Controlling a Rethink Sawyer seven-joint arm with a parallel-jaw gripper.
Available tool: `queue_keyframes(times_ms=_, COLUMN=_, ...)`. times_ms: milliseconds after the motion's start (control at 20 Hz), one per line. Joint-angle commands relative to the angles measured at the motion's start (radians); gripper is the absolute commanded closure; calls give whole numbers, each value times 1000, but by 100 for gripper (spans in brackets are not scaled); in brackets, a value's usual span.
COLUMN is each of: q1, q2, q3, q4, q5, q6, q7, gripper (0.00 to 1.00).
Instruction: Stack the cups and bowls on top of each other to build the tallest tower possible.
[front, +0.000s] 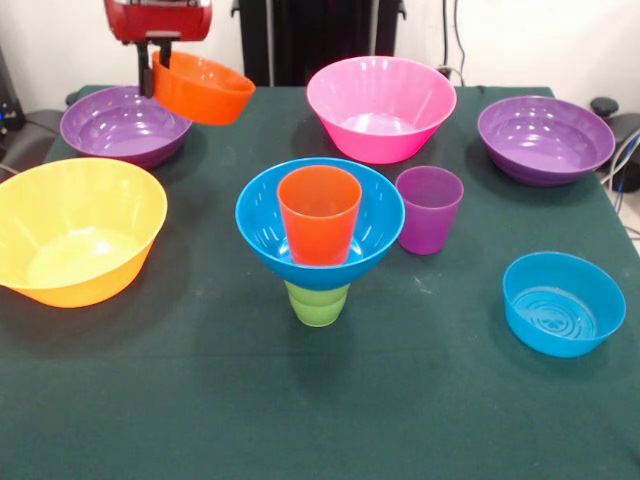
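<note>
My gripper (160, 68) hangs at the upper left, shut on the rim of the small orange bowl (205, 90), which it holds tilted in the air above the left purple bowl (115, 125). At the table's middle stands a stack: the green cup (318, 303) upside down at the bottom, the medium blue bowl (270, 215) on it, and the orange cup (320, 213) upright inside that bowl. The purple cup (429, 208) stands just right of the stack.
A large yellow-orange bowl (75, 230) sits at the left, a large pink bowl (380, 105) at the back middle, a second purple bowl (545, 138) at the back right, and a small blue bowl (563, 303) at the right. All rest on the green cloth.
</note>
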Motion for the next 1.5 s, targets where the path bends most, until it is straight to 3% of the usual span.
queue_keyframes(times_ms=50, q1=-21, q2=-57, q3=172, q4=77, q5=48, q6=111, q7=-60, gripper=100)
queue_keyframes(times_ms=400, q1=-61, q2=-120, q3=255, q4=69, q5=138, q6=173, q7=-67, gripper=100)
queue_keyframes(times_ms=750, q1=-93, q2=-162, q3=298, q4=38, q5=186, q6=265, q7=-100, gripper=100)
queue_keyframes(times_ms=1100, q1=-104, q2=-182, q3=328, q4=-11, q5=193, q6=328, q7=-96, gripper=100)
queue_keyframes(times_ms=1500, q1=-97, q2=-165, q3=329, q4=-31, q5=160, q6=319, q7=-60, gripper=100)
